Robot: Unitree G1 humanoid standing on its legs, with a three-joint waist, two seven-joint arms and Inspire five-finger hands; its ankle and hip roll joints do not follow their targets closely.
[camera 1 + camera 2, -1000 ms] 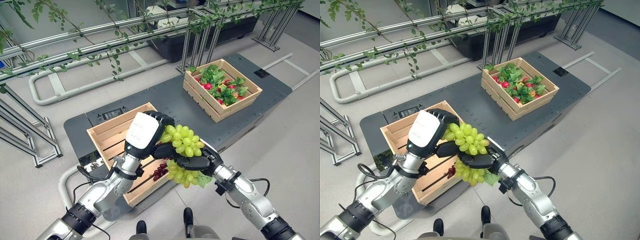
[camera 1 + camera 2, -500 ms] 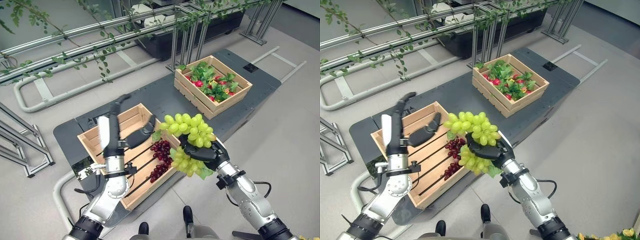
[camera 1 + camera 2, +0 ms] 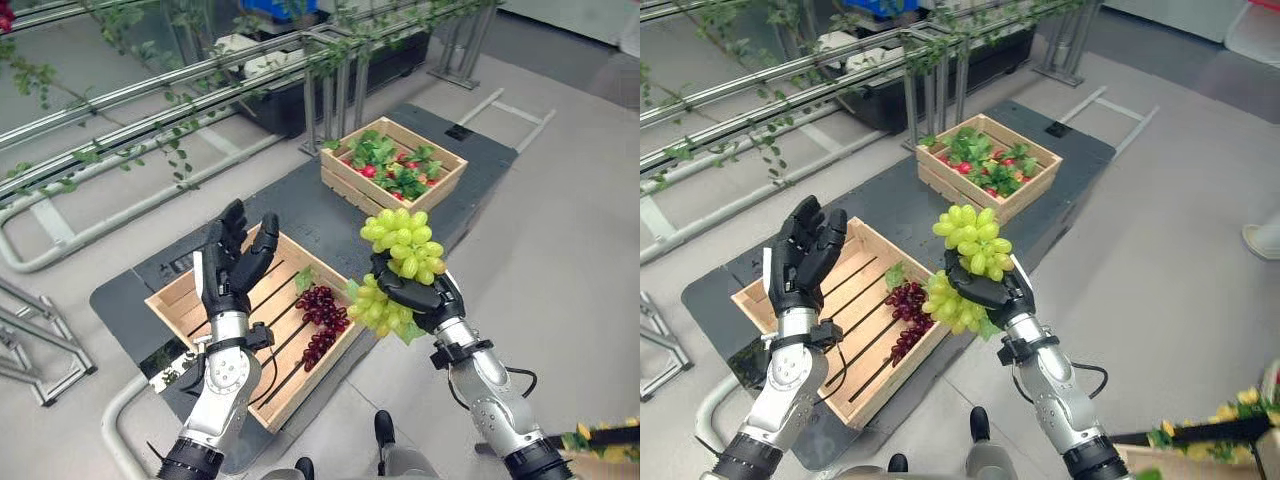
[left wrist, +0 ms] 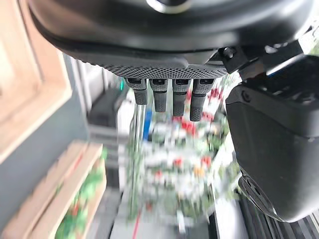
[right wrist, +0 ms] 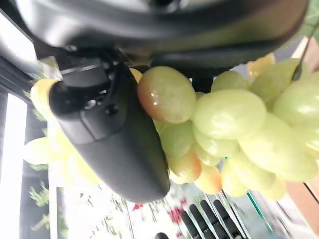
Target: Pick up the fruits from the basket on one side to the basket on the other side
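Eye views: the right hand [image 3: 418, 297] was curled round a green grape bunch [image 3: 400, 243], held up in the air just past the near crate [image 3: 262, 345]'s right corner, w/ a red grape bunch [image 3: 320, 312] lying inside that crate; the far crate [image 3: 394, 170] w/ leaves and red fruits stood well apart, and the left hand [image 3: 232, 266] was raised over the near crate, fingers straight, holding nothing. Left wrist view: fingers [image 4: 164, 97] straight, no readable writing. Right wrist view: the thumb [image 5: 114, 139] pressed against the green grapes.
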